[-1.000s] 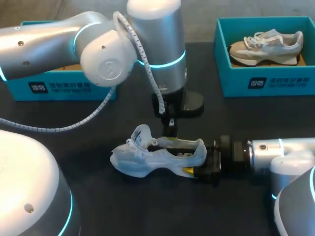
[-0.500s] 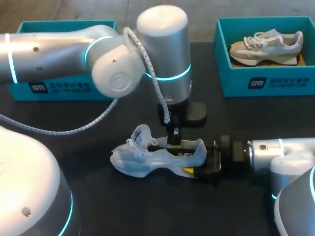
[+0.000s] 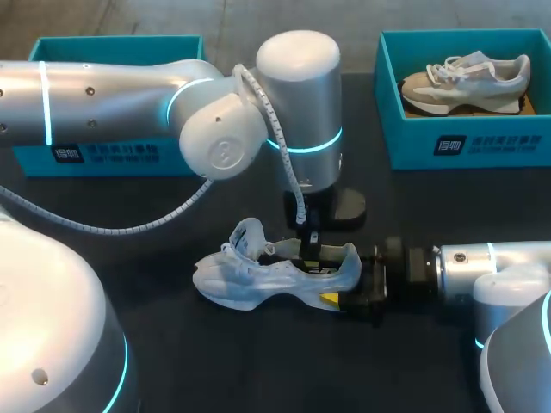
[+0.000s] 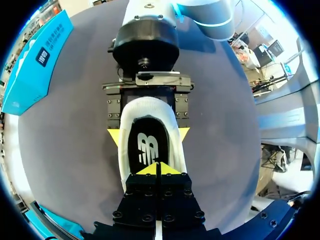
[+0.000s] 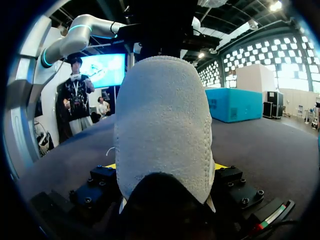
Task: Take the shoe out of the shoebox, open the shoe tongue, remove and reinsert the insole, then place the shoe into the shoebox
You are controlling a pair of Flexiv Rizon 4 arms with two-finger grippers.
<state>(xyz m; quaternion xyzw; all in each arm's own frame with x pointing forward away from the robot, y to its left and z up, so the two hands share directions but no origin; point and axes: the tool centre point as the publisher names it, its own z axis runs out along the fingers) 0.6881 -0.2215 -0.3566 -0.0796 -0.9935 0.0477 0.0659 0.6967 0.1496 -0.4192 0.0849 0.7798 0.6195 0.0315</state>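
Shoe on table — beige sneaker in rt shoebox.

The left arm and right arm were silver-grey with glowing cyan rings. A white coiled cable hung from the left one. The left gripper was black, screw-studded and yellow-tipped.

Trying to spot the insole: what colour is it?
Black with a white mark; the insole inside the shoe shows best in the left wrist view.

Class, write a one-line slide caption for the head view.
Right claw grips the shoe at the heel; left claw pokes inside.
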